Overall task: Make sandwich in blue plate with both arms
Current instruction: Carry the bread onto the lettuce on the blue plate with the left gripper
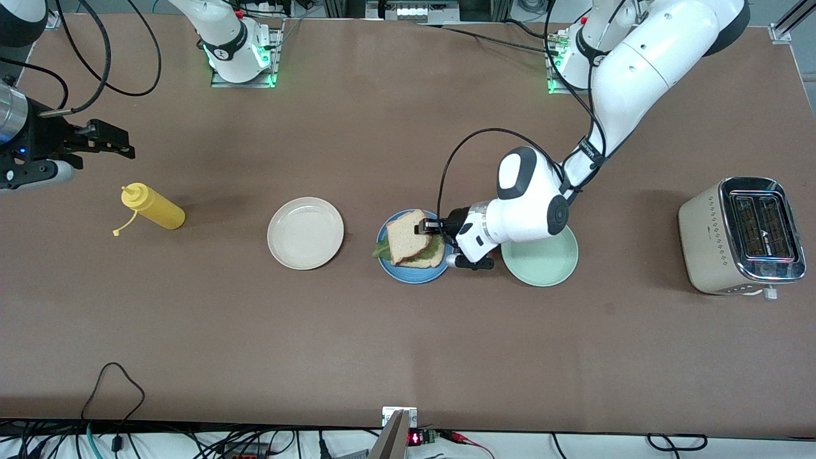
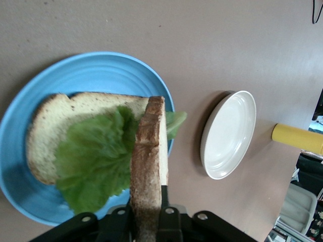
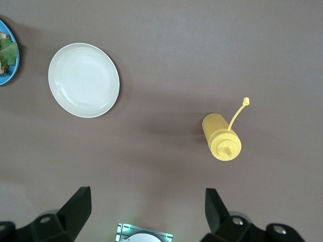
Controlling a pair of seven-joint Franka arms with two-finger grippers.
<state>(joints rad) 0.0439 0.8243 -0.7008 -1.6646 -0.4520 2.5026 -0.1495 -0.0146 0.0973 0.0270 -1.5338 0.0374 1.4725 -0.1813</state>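
Note:
The blue plate (image 1: 414, 274) holds a bread slice (image 2: 55, 136) with a green lettuce leaf (image 2: 96, 161) on it. My left gripper (image 1: 431, 227) is shut on the edge of a second bread slice (image 1: 405, 234) and holds it tilted over the lettuce. In the left wrist view this top slice (image 2: 148, 171) stands on edge between the fingers. My right gripper (image 1: 118, 141) is open and empty, up in the air at the right arm's end of the table, above the yellow squeeze bottle (image 1: 153, 207).
A cream-white plate (image 1: 305, 233) sits beside the blue plate toward the right arm's end. A pale green plate (image 1: 542, 261) lies under the left wrist. A toaster (image 1: 743, 236) stands at the left arm's end. The bottle (image 3: 221, 136) and white plate (image 3: 84, 79) show in the right wrist view.

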